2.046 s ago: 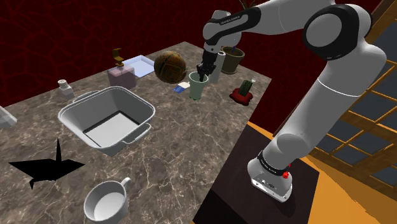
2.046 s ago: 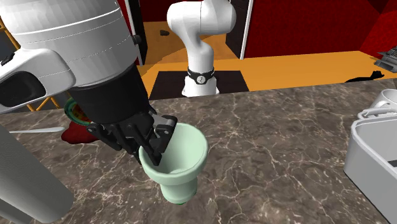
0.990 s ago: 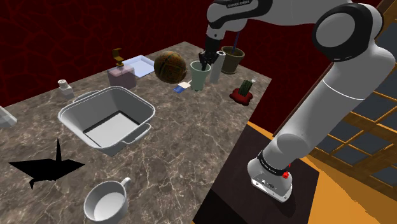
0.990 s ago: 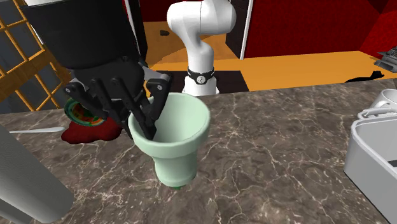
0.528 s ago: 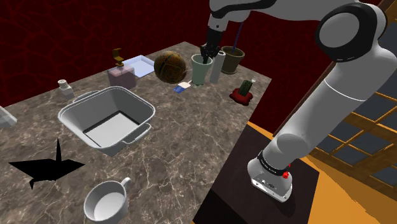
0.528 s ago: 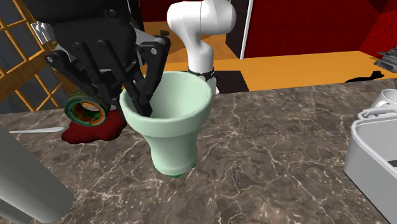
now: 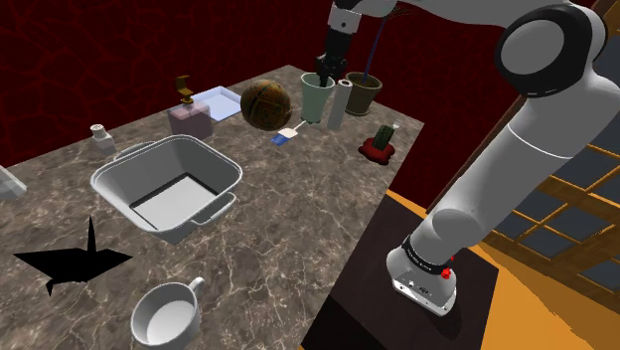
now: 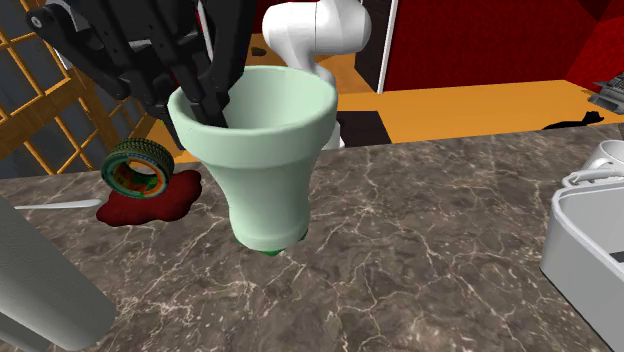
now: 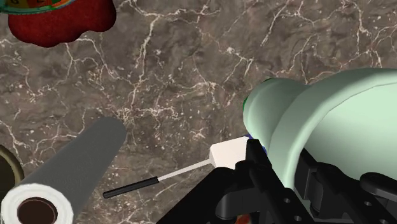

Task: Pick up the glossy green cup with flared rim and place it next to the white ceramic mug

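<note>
A pale green cup with a flared rim [image 7: 318, 97] [image 8: 265, 160] [image 9: 318, 121] hangs above the marble counter [image 7: 288, 219], lifted off it at the far end. My gripper [image 7: 326, 70] [image 8: 205, 95] [image 9: 299, 184] is shut on its rim, one finger inside the cup and one outside. The white mug [image 7: 167, 313] [image 8: 608, 158] stands far from it, at the counter's near corner in the shoulder view.
A white basin [image 7: 169, 184] [image 8: 590, 250] sits mid-counter. Around the cup are a brown ball [image 7: 265, 104], a grey paper roll [image 7: 340, 104] [image 9: 63, 172], a plant pot [image 7: 363, 92], a small white scraper [image 9: 191, 165] and a red mat with a ring [image 8: 140, 175].
The gripper has risen with the green cup, carrying it off the counter and higher over the last two seconds. Nothing else has moved.
</note>
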Motion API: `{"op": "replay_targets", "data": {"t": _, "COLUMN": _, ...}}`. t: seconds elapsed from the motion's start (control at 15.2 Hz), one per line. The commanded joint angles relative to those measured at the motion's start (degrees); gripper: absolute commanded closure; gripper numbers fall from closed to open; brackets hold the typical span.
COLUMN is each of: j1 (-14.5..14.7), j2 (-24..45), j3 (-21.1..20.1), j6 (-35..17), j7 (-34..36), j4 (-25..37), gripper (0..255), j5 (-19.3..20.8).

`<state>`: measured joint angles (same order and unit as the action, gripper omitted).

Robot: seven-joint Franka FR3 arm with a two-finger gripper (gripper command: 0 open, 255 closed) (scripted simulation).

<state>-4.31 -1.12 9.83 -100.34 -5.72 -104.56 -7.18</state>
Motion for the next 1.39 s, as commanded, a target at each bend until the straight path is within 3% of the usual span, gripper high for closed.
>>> {"op": "replay_targets", "data": {"t": 0.0, "j1": -0.1, "j2": 0.0, "j3": 0.1, "j6": 1.7, "j7": 0.1, "j4": 1.6, "gripper": 255, "j5": 0.0}}
{"op": "replay_targets", "data": {"t": 0.73, "j1": -0.2, "j2": 0.7, "j3": 0.2, "j6": 9.6, "j7": 0.8, "j4": 10.3, "gripper": 255, "j5": 0.0}}
{"op": "replay_targets", "data": {"t": 1.32, "j1": 4.6, "j2": -12.3, "j3": -6.1, "j6": 6.4, "j7": 11.7, "j4": -4.4, "gripper": 255, "j5": 0.3}}
